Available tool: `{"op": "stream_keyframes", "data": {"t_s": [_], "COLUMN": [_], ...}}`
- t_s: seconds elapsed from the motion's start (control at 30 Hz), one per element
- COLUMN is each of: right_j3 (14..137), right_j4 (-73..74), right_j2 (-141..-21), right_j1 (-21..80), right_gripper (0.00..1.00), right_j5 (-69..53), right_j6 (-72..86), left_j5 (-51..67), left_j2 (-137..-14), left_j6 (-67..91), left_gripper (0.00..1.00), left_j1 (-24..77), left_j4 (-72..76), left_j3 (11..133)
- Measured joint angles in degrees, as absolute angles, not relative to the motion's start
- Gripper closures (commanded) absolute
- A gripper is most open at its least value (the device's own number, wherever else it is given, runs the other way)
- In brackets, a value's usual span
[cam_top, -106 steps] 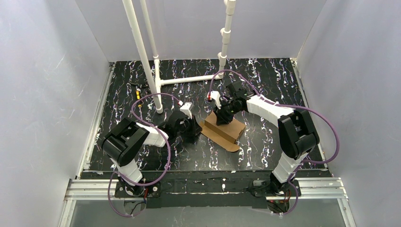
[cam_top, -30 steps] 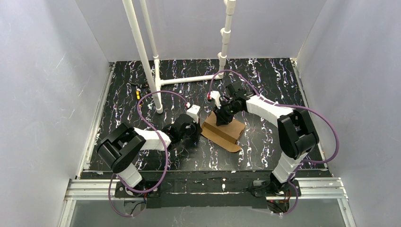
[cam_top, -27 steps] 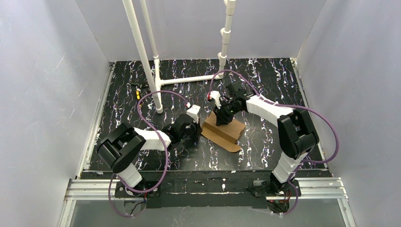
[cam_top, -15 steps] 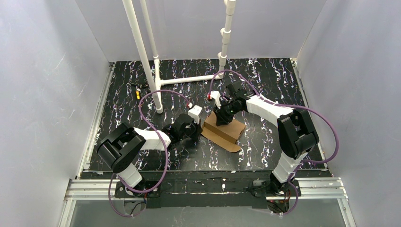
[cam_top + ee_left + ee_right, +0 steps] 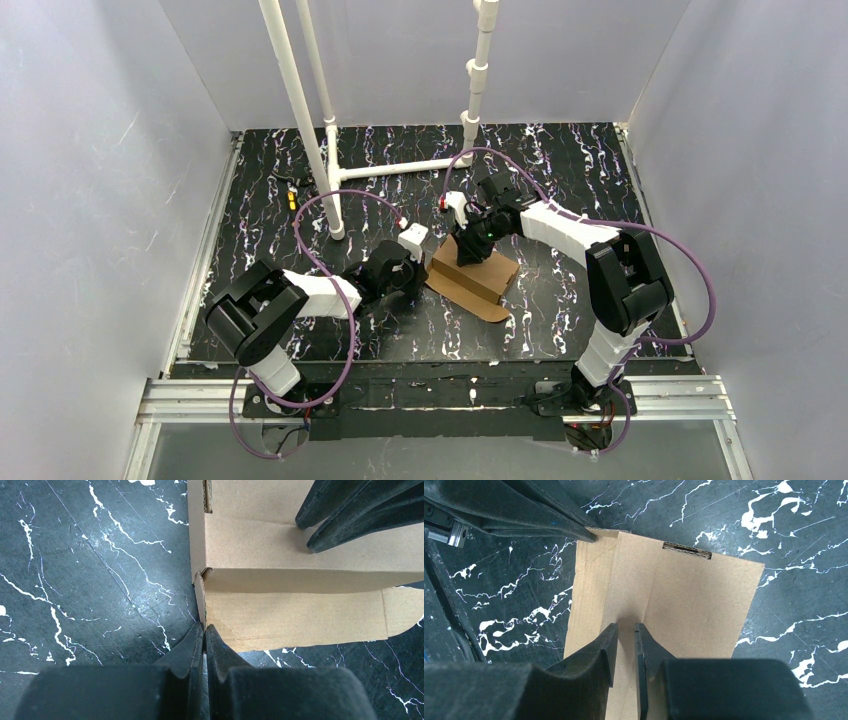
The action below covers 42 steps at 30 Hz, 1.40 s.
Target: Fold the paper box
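Currently: paper box, brown, partly folded, lying mid-table between arms. Right gripper: jaws slightly parted, tips resting on top panel, nothing clasped. Left gripper: jaws together, tips touching corner tab at box's left end.

table top: black with thin white wiggly lines all over, like stone.
left wall: plain, pale grey with a bit of purple.
back wall: the same pale colour, flat and smooth.
right wall: the same, standing at the table's edge.
white pipes: tall poles standing on the far part of the table, joined low down by a short pipe.
metal rail: shiny silver bar along the near edge.
small orange bits: lying far left, near the pipes.
light: soft and even.
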<state>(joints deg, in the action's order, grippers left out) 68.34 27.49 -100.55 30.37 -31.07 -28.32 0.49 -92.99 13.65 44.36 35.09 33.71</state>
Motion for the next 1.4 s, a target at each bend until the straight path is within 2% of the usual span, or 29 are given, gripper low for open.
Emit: {"op": "stream_keyframes", "data": {"t_s": [1.4], "right_j3": [68.47], "right_j4": [27.14], "right_j2": [-100.99], "right_j1": [30.37], "right_gripper": [0.72], "right_j5": [-30.89], "right_j6": [-26.76], "left_j5": [1.13], "left_j2": [-93.21], "left_j6": [7.42], "left_gripper": [1.00], "left_j1": [44.82], "left_j4": [37.34], "left_j3": [32.56]}}
